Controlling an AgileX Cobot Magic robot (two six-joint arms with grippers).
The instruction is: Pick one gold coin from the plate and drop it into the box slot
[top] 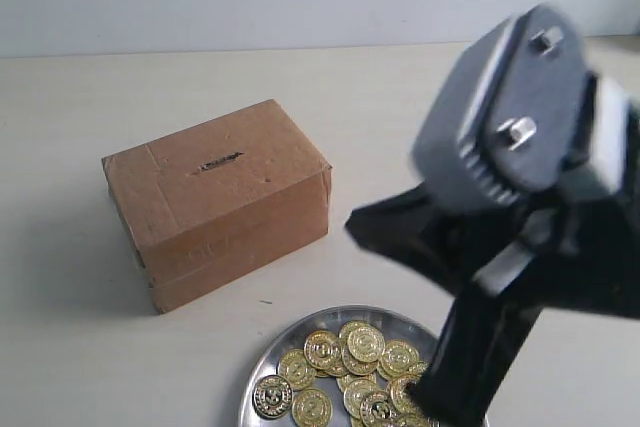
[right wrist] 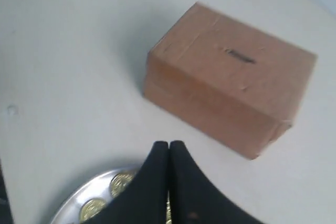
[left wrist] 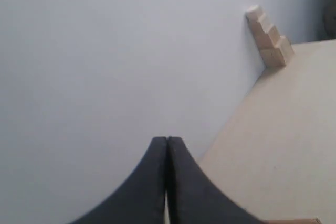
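Over the plate (top: 272, 345) of gold coins (top: 365, 344) the right tool (right wrist: 168, 145) is pressed closed, pinching none; the left tool (left wrist: 167, 140) likewise closed, empty.

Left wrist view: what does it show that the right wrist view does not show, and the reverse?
Only the left wrist view shows stepped wooden blocks standing against the pale wall. Only the right wrist view shows the box whole with its slot on top, and the plate with gold coins in it. Both show the pale table and a black gripper with its jaws closed together: the left gripper in the first, the right gripper in the second, over the plate.
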